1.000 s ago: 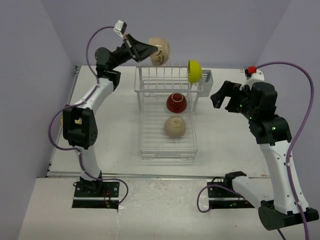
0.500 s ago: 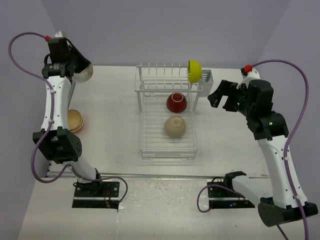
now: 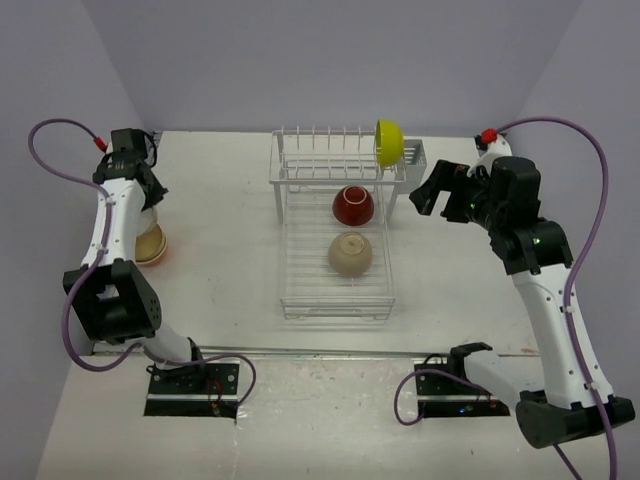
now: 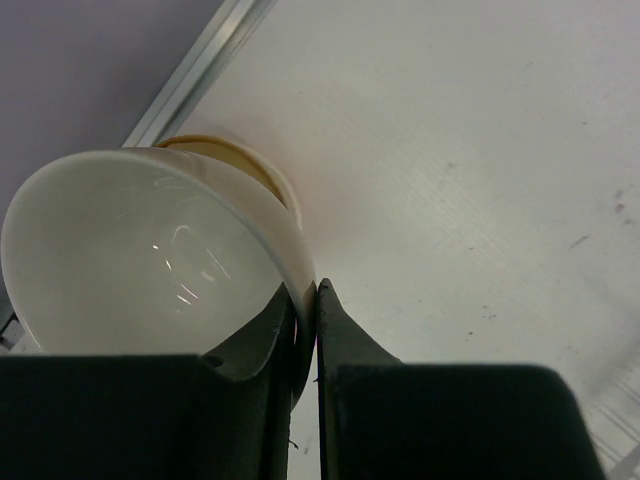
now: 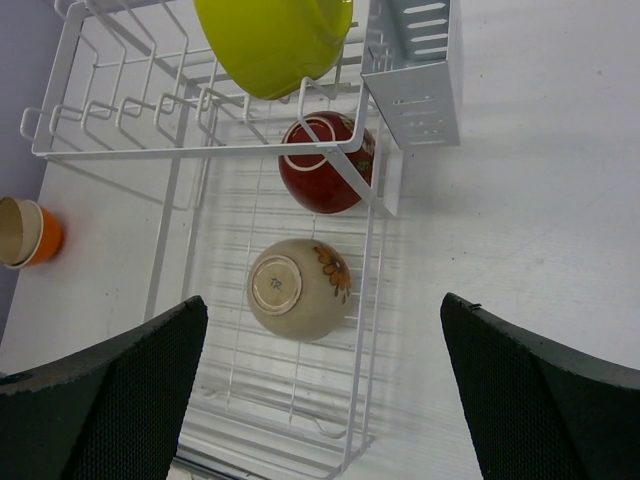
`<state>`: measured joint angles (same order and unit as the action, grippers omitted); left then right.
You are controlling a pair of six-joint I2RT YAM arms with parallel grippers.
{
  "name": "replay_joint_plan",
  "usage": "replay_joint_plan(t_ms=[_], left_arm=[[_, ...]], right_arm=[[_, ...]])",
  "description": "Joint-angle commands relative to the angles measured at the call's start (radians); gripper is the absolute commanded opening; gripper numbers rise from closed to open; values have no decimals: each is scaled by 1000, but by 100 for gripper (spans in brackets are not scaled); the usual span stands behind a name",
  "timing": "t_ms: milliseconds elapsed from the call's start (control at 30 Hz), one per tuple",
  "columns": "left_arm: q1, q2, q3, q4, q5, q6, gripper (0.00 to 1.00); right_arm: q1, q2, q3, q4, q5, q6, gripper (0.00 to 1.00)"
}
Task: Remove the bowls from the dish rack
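Note:
My left gripper (image 3: 146,205) (image 4: 315,292) is shut on the rim of a cream bowl (image 4: 140,250), held right over a stack of bowls (image 3: 152,245) at the table's left edge. The stack's beige rim (image 4: 235,155) shows just behind the held bowl. In the right wrist view the stack is a cream bowl inside an orange one (image 5: 45,235). The white dish rack (image 3: 300,295) (image 5: 165,190) holds a lime-yellow bowl (image 3: 389,141) (image 5: 275,40) on its tines. A dark red bowl (image 3: 353,205) (image 5: 322,165) and a beige flowered bowl (image 3: 350,253) (image 5: 295,288) lie upside down on its tray. My right gripper (image 3: 438,195) (image 5: 322,305) is open and empty, above the rack's right side.
The rack's cutlery basket (image 3: 414,155) (image 5: 415,70) stands at its back right corner. A metal rail (image 4: 200,65) runs along the table's left edge by the purple wall, close to the stack.
My left arm has swung the cream bowl from high behind the rack out to the left edge and lowered it over the stack. My right arm has shifted slightly.

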<state>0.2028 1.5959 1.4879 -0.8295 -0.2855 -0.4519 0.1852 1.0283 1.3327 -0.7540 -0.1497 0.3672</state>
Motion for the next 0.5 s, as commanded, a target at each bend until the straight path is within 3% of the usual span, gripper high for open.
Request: replay_joint_plan(t_ms=[0, 200, 467], left_arm=[[47, -79, -67, 92, -87, 50, 0], [99, -67, -159, 135, -50, 59, 0], [101, -5, -133, 161, -23, 56, 0]], right_arm=[[7, 7, 13, 21, -21, 12, 99], [10, 12, 23, 15, -19, 7, 99], [10, 3, 14, 21, -14, 4, 99]])
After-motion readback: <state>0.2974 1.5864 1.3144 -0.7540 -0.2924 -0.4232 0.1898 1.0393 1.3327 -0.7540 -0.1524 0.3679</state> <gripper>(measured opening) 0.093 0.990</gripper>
